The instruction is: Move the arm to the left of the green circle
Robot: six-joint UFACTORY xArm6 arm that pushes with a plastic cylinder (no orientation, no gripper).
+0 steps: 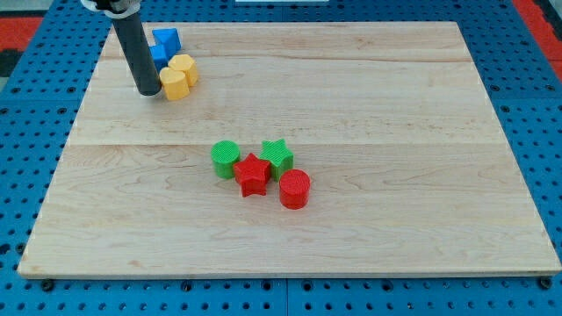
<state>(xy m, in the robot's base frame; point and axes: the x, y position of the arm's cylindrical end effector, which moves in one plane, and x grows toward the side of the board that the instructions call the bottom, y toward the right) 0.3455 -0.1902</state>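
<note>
The green circle (226, 159) sits near the board's middle, touching a red star (252, 174) on its right. A green star (277, 155) and a red circle (294, 189) lie close beside them. My rod comes down from the view's top left, and my tip (147, 92) rests on the board far up and to the left of the green circle. The tip is just left of a yellow block (178, 77), touching or almost touching it.
A blue block (163, 44) lies behind the yellow block near the board's top left edge, partly hidden by the rod. The wooden board (395, 105) sits on a blue perforated table (26, 132).
</note>
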